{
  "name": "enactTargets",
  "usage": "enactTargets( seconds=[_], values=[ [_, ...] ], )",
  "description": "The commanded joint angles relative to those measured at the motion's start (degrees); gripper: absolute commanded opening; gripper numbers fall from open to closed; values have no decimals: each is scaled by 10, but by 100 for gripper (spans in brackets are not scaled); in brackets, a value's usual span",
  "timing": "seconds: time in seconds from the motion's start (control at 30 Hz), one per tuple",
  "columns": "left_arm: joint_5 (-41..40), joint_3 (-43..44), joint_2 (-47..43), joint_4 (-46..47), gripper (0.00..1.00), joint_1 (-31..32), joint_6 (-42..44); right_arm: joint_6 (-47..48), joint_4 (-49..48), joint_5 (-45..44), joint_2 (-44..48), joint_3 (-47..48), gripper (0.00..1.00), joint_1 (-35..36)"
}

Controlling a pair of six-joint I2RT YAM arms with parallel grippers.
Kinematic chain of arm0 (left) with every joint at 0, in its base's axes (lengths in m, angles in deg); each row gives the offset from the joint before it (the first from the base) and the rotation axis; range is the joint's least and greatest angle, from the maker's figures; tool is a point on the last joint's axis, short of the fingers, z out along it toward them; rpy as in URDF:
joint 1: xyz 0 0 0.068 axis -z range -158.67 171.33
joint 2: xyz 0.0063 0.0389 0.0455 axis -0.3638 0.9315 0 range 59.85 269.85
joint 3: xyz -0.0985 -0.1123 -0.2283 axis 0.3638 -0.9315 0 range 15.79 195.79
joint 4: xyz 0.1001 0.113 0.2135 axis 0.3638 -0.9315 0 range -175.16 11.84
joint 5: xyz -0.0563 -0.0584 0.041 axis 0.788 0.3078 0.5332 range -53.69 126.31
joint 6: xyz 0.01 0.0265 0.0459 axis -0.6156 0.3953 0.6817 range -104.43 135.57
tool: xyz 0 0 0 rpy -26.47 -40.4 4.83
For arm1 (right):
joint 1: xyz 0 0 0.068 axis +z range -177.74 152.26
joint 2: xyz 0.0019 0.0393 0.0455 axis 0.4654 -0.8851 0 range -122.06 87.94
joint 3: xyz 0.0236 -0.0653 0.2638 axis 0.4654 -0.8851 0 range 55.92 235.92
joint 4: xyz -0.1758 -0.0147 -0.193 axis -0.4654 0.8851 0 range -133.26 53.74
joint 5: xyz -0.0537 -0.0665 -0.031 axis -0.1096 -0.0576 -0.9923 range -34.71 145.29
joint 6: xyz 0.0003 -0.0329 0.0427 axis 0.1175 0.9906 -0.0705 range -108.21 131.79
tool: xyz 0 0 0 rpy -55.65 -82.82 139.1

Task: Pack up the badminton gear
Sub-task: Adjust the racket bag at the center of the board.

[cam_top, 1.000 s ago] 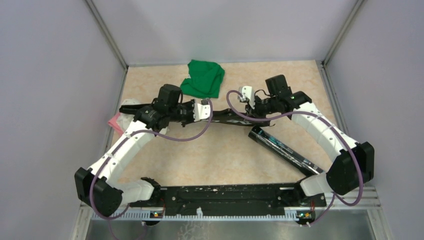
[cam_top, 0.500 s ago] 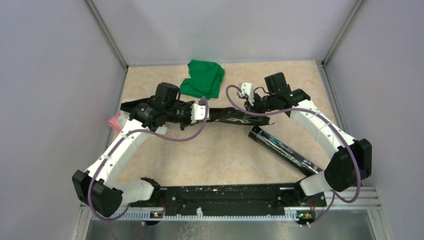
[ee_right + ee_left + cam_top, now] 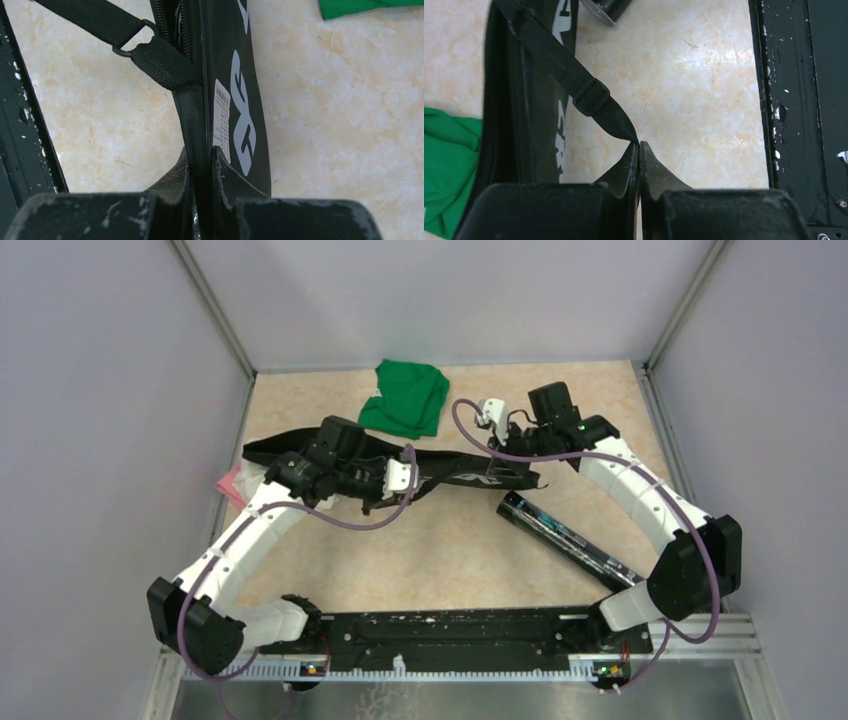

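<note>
Room: open tabletop (image 3: 440, 560) on the near side of the racket bag (image 3: 465, 473).
Bag: black, lying left-right.
Left gripper (image 3: 639, 146): pinches the strap (image 3: 589, 95).
Right gripper (image 3: 202, 152): clamps the bag's edge.

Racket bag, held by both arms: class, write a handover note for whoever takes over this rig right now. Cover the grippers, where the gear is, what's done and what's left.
Left gripper: shut on the strap of the racket bag.
Right gripper: shut on the webbing at the bag's edge.
Gear: the bag is stretched between the arms mid-table. The black tube lies on the table near the right arm, outside the bag. Rackets and shuttlecocks are not in view.
Done: bag gripped at two places; nothing visibly packed.
Left: probably open the bag, load the tube, find the rest, close up.
</note>
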Motion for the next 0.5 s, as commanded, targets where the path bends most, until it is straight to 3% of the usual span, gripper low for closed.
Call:
enactTargets(
  seconds=[0.0, 0.13, 0.3, 0.47],
  values=[
    [72, -25, 22, 39, 6, 37, 10, -72, -69, -45, -20, 33, 0, -3],
    [65, -41, 46, 56, 12, 45, 15, -71, -66, -50, -26, 41, 0, -3],
    [7, -39, 58, 87, 49, 46, 5, -58, -64, -50, -27, 38, 0, -2],
    [-49, -13, 29, 79, 96, 46, -9, -38, -58, -38, -26, 37, 0, -3]
  ],
)
